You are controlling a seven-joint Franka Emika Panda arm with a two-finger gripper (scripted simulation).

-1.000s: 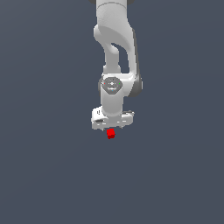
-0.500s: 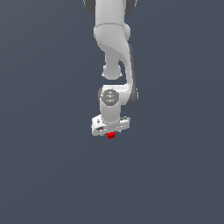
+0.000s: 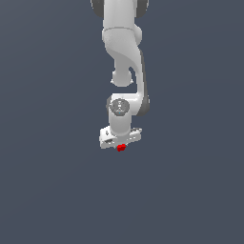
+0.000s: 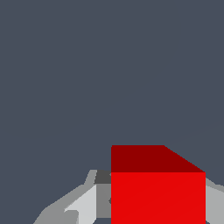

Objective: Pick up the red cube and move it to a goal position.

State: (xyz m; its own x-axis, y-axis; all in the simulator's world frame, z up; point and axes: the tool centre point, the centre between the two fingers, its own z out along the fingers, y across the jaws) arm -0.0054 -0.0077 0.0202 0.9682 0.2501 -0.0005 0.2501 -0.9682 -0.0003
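Ext. view: white Panda arm (image 3: 125,52) hangs down from top centre, wrist w/ grey round joint cap (image 3: 118,106) facing cam. Gripper (image 3: 121,147) at bottom of arm, body tilted a bit, lower on ext. view's left. Red cube (image 3: 121,147) sits right under gripper body, touching it, tiny vs. gripper width; only partly visible, top tucked behind white housing. Plain dark grey-blue backdrop (image 3: 47,190) all round, no visible edge or surface line, so can't tell if cube is on a surface or in the air.

Wrist view: red cube (image 4: 157,192) fills lower part of frame, bright front face, darker top face. Grey finger (image 4: 81,202) right beside one side of cube, another grey bit (image 4: 214,201) flush on opposite side. Fingers clenched on red cube, pads touching both sides as far as visible.
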